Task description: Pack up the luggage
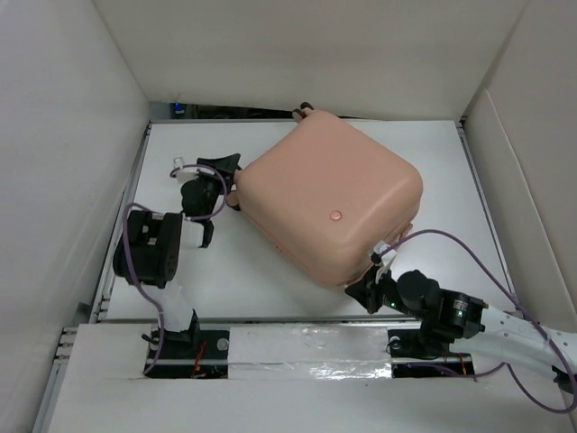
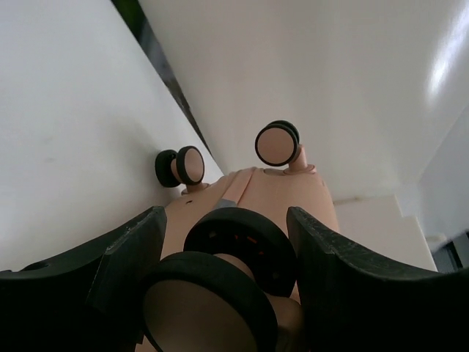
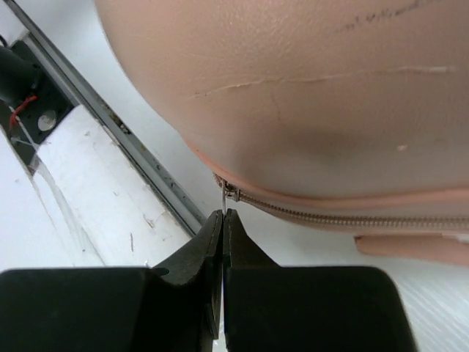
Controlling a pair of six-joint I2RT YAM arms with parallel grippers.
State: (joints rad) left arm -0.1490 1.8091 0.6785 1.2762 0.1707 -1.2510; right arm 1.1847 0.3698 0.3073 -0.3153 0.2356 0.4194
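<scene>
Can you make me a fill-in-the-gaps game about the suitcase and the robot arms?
1. The luggage lies on a white ___.
2. The right pincer nips its ___ pull.
3. The left pincer sits around a black ___.
Missing: table, zipper, wheel.

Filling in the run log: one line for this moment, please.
peach-pink hard-shell suitcase: closed | left claw: gripping black-and-pink wheel | right claw: shut on metal zipper pull

suitcase [image 1: 329, 203]: peach-pink shell, plain. wheels [image 2: 277, 141]: blk rims, pink hubs. zipper [image 3: 352, 218]: grey-brown. table [image 1: 442, 171]: white. walls [image 1: 315, 54]: white. cable [image 1: 435, 232]: purple.
</scene>
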